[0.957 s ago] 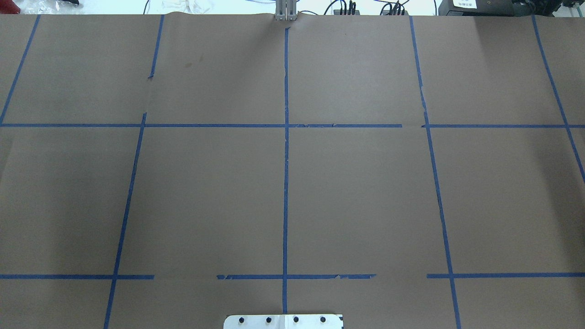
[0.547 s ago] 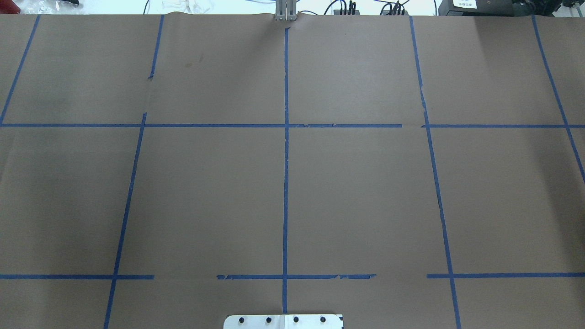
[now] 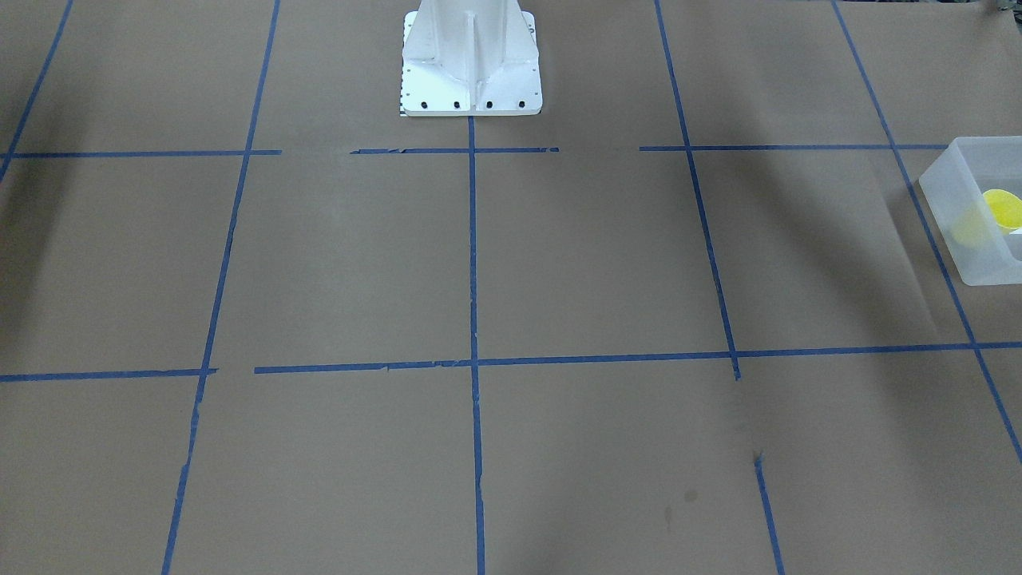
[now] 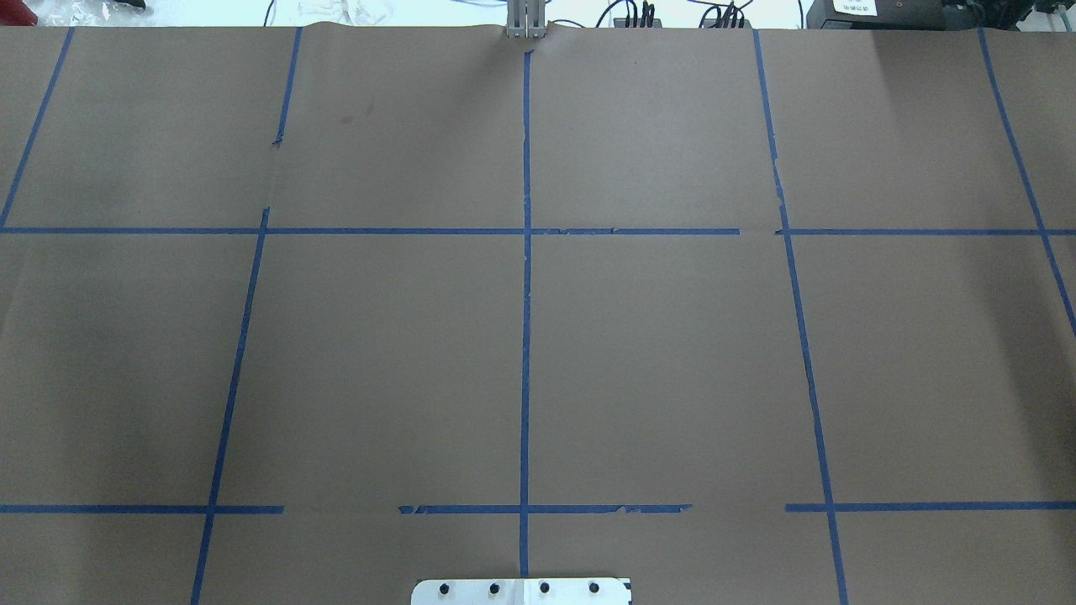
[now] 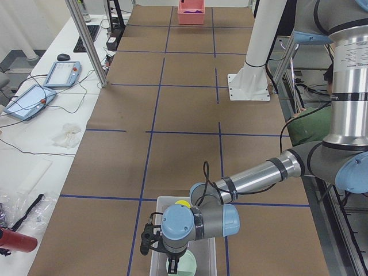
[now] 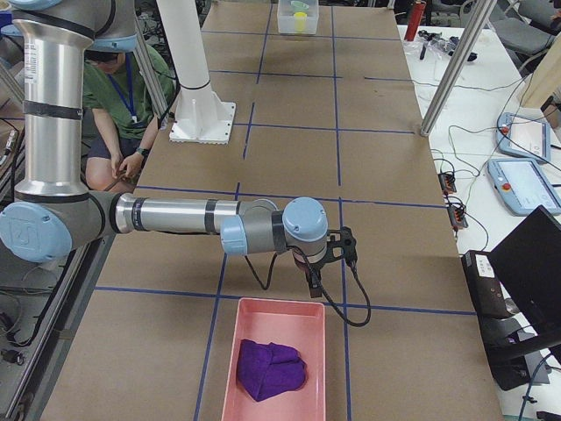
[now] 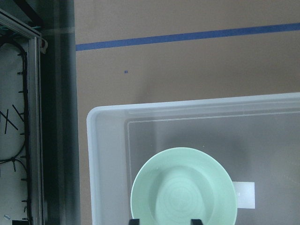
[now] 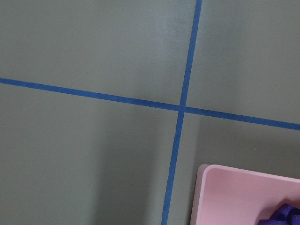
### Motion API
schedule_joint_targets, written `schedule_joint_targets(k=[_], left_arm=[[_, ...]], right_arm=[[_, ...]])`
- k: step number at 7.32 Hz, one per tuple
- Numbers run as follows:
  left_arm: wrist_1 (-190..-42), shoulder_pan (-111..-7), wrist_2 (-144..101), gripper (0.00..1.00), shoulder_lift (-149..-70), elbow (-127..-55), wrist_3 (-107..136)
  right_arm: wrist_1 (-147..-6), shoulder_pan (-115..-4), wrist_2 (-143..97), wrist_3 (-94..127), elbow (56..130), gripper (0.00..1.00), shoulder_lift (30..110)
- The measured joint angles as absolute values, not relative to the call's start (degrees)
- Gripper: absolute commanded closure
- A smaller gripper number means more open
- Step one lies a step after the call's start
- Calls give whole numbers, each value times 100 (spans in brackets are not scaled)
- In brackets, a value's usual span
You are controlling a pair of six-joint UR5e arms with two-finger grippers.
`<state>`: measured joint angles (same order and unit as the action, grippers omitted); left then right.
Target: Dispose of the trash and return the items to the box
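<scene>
The box (image 7: 108, 154) is placed on the desk (image 4: 672, 361) at the end on the robot's left side. The bowl (image 7: 183, 187) is lying inside the box, with its open side up, and the cup (image 3: 1002, 209) is also found in the box, toward the other end from the bowl. The left tool (image 7: 165, 221) is held over the box, directly above the bowl; its two tips are seen well apart at the bottom edge of the wrist view and nothing is gripped between them. The tips are not touching the bowl. The right tool (image 6: 317, 263) is held above the desk at the opposite end, just beside a pink tray (image 6: 263, 326) in which a purple cloth (image 6: 270, 368) is lying. How far the right tool is opened cannot be told.
</scene>
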<state>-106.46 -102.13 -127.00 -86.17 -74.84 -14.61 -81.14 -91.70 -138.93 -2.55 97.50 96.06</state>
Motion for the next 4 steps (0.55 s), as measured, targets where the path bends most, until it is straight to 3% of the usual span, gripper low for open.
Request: schedule_joint_targets(k=[4], left_arm=[[-10992, -10212, -12716, 0, -8660, -8428, -1460]], right_arm=[[-8124, -9178, -13883, -263, 9863, 0, 9628]])
